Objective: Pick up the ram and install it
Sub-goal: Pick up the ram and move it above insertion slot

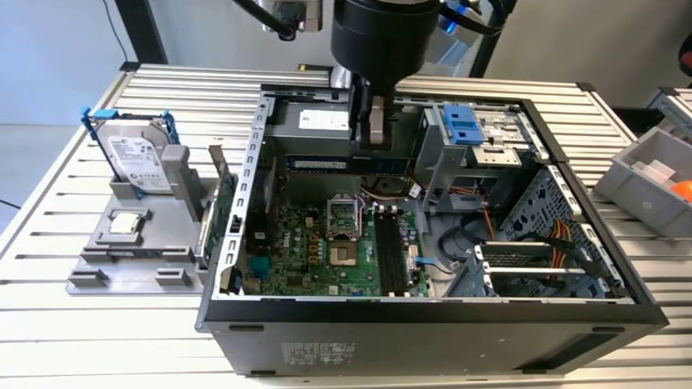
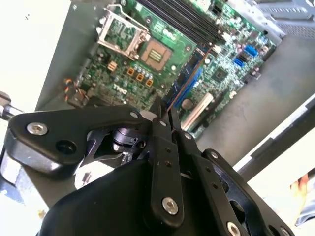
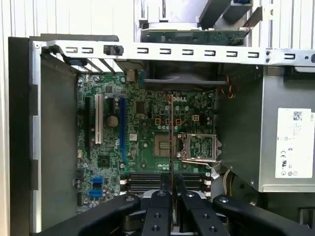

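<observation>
Looking into the open computer case (image 1: 433, 312), we saw the pincer (image 1: 374, 151) squeezed shut on the ram (image 1: 324, 163), holding it up on its thin edge above the green board (image 3: 147, 147). The ram's long side stuck out sideways from the pincer and seemed to lie across the long black slots (image 1: 387, 251) below it, not along them. A white sticker (image 3: 294, 142) sat on the grey power box (image 3: 246, 137) beside the pincer and another on the hard drive (image 1: 138, 158) far off outside the case, but we left their small print unread.
</observation>
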`<state>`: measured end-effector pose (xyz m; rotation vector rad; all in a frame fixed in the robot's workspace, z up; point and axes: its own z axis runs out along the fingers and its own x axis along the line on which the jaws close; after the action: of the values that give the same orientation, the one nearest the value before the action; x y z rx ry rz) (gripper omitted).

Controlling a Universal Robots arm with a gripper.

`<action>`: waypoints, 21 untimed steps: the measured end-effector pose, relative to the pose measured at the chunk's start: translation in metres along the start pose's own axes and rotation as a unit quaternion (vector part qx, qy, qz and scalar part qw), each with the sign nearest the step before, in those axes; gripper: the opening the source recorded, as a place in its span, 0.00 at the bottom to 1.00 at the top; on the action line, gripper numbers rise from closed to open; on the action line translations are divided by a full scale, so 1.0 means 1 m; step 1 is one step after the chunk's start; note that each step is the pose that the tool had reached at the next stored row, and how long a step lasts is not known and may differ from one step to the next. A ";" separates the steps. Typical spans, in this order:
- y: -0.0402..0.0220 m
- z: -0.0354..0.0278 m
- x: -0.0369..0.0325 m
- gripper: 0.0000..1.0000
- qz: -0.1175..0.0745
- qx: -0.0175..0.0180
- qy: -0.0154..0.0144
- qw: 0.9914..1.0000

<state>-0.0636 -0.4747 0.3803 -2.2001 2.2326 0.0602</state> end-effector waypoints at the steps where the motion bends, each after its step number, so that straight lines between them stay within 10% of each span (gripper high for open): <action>1: -0.0046 -0.0001 -0.0004 0.00 0.000 0.000 0.000 1.000; 11: -0.0470 -0.0008 -0.0043 0.00 0.000 -0.002 0.000 1.000; 21: -0.0593 0.0016 -0.0153 0.00 0.017 -0.002 0.000 1.000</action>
<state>-0.0041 -0.4602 0.3778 -2.1646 2.2705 0.0656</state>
